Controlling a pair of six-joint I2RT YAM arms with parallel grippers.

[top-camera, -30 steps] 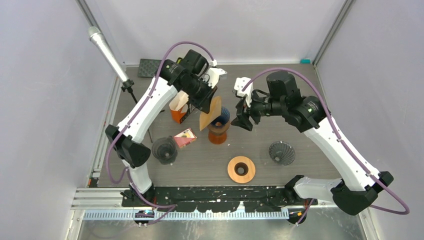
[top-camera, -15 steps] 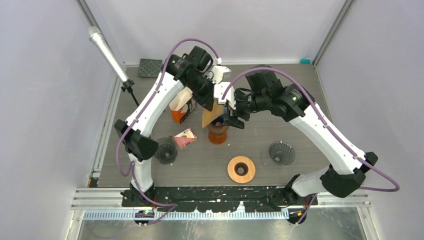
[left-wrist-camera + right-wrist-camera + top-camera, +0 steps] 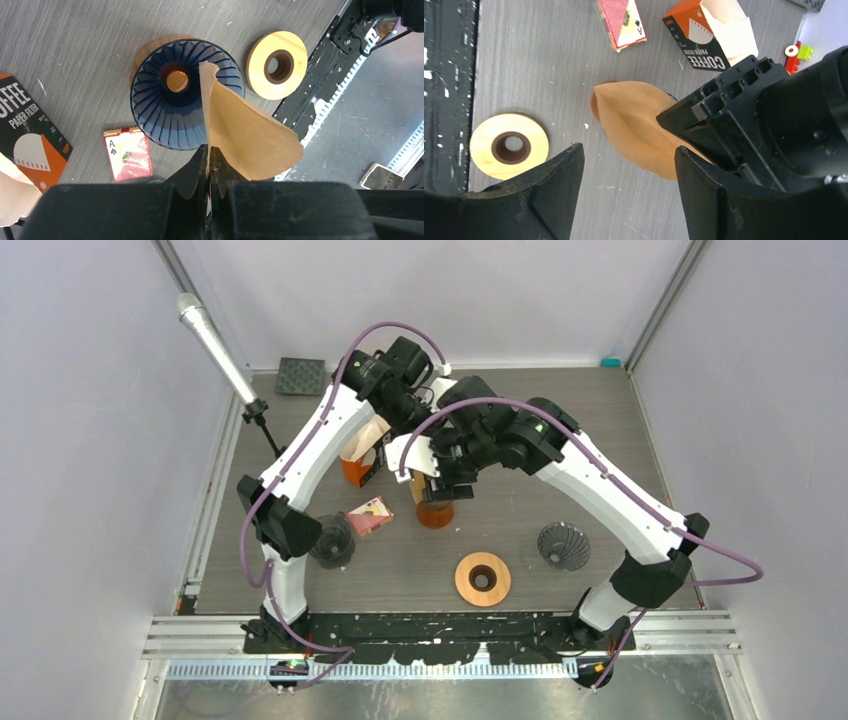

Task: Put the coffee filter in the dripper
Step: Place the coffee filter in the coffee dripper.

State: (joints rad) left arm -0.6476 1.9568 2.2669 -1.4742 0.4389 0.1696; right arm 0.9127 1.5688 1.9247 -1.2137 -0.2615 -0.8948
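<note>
left hand (image 3: pixel 208 150) pinched the coffee filter (image 3: pixel 245 130) by its edge, paper hanging over the blue dripper (image 3: pixel 165 107) | right hand (image 3: pixel 626 155) stood wide open, empty, above the filter

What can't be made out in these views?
- Left wrist: whether the coffee filter touches the dripper; the filter box is cut off by the left edge.
- Right wrist: the dripper, nearly all covered by the filter and the left fingers.
- Top external: filter and dripper mostly hidden under the right fingers.
</note>
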